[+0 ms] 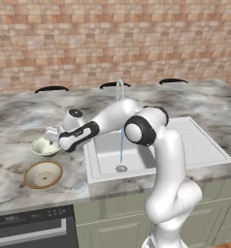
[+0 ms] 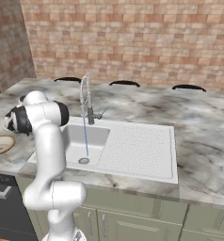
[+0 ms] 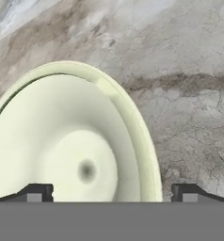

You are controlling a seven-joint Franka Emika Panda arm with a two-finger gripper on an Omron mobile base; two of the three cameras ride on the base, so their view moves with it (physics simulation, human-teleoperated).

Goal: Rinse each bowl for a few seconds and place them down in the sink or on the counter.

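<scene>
The fingers (image 3: pixel 109 193) are standing wide apart, straddling the rim of the pale green bowl (image 1: pixel 43 147) sitting on the bench (image 1: pixel 20 121), beside the tan-rimmed bowl (image 1: pixel 42 174).

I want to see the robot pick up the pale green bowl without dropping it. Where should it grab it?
Probably by the rim. The pale green-cream round bowl sits upright on the grey veined marble counter, mouth up, and looks too wide to grip whole. The open end effector hangs above it, one fingertip over the inside, the other outside, so coming straight down would pinch the thin wall.
</scene>
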